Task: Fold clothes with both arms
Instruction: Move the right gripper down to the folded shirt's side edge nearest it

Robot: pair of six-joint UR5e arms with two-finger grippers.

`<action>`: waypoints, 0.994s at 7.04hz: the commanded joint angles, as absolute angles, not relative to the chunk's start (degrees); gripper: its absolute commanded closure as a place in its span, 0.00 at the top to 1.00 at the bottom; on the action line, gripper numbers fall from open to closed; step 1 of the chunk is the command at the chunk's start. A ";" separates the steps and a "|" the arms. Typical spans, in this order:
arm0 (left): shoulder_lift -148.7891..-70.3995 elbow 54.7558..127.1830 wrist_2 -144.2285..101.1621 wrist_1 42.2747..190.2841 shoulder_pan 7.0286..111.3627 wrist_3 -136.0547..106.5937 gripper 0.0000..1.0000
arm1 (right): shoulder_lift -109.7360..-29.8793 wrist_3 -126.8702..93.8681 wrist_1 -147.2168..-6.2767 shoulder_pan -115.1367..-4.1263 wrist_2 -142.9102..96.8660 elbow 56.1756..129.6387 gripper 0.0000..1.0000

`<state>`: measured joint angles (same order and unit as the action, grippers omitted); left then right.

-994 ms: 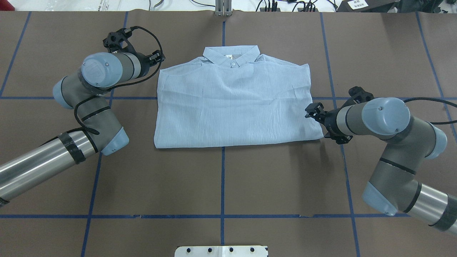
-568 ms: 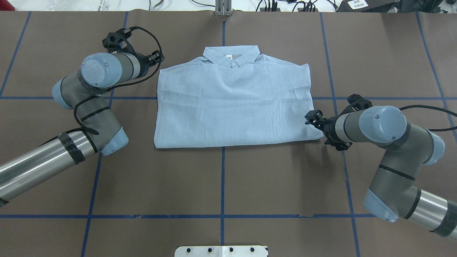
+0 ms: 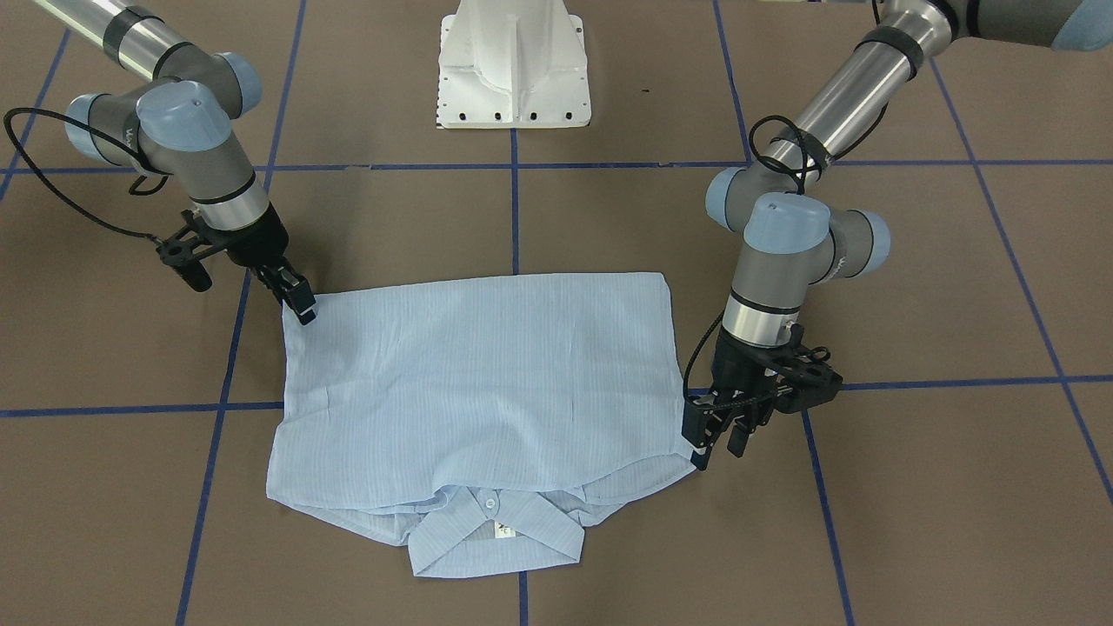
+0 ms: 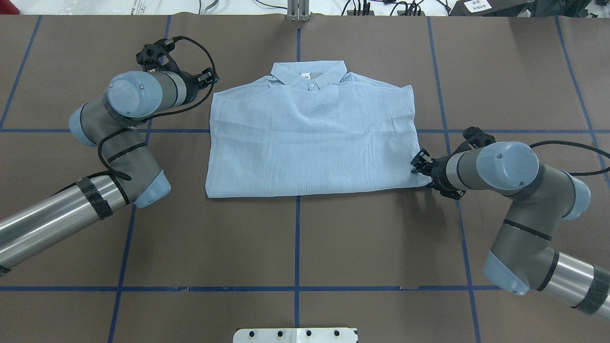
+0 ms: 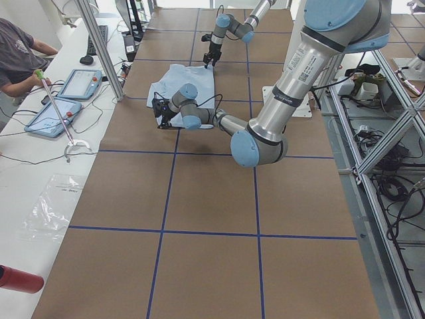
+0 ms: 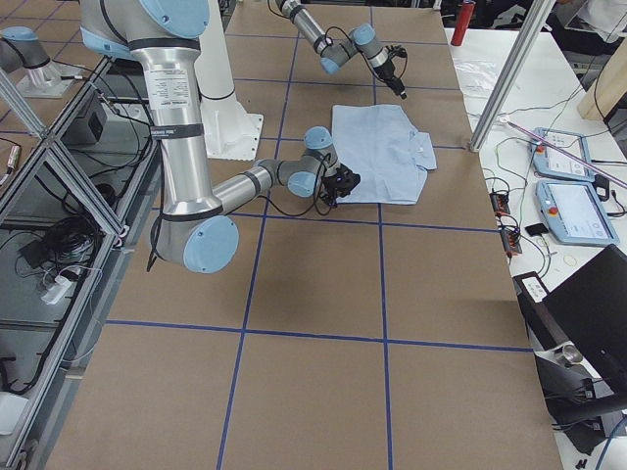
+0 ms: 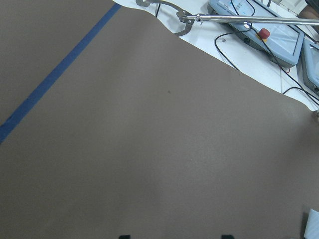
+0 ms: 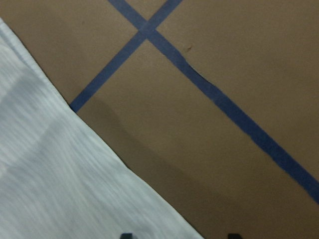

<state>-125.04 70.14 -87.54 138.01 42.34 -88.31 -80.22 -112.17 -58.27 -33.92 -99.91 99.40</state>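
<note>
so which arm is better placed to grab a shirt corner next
Right, probably: the right gripper sits open at the shirt hem corner; the left gripper hangs beside the shoulder, off the cloth.

Robotics lab, with teach pendants [image 6: 576,211] and aluminium framing [image 6: 509,73].

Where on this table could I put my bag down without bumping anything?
The widest bare stretch of table lies at either end, out to the side past the arms. The far corners, level with the collar, are bare too. It is crowded at the shirt's sides, where the left gripper and right gripper sit.
</note>
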 commanded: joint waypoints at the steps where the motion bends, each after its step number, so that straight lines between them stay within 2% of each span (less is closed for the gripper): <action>1: -124.81 70.14 -87.54 138.08 42.36 -88.24 0.68 | -80.42 -111.80 -58.27 -34.10 -100.55 99.84 0.00; 3: -124.80 70.14 -87.54 138.08 42.28 -88.33 0.68 | -81.38 -111.80 -58.27 -34.28 -100.55 102.19 0.00; 5: -124.80 71.36 -87.71 137.90 42.19 -88.42 0.68 | -90.91 -113.19 -58.54 -31.14 -103.86 114.46 0.00; 6: -124.80 73.02 -87.98 137.73 42.10 -88.42 0.68 | -92.18 -116.51 -58.71 -25.46 -104.06 118.52 0.00; 7: -123.24 78.00 -88.07 137.12 41.40 -88.77 0.67 | -95.76 -116.80 -58.97 -19.57 -105.45 123.00 0.00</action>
<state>-124.42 73.53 -87.89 137.66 41.97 -88.50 -91.81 -115.36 -58.72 -26.28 -104.02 117.23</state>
